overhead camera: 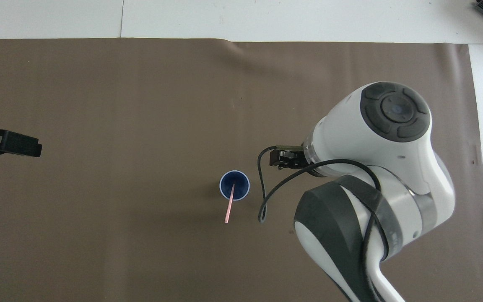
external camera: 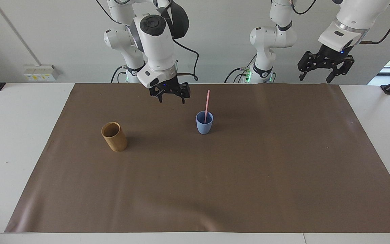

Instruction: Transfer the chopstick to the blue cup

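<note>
Facing view: the chopstick (external camera: 207, 105) stands in the blue cup (external camera: 204, 123) at frame centre, near upright, its top tipped slightly toward frame right. It looks light, stiff and slick, best pinched near the free upper end. The right gripper (external camera: 169, 97), up and to the left of the cup, is open and empty. The left gripper (external camera: 326, 69) waits at upper right, open and empty.

Overhead view: the chopstick's long axis runs from the cup toward frame bottom; the right gripper's tips are probably hidden under the wrist.
</note>
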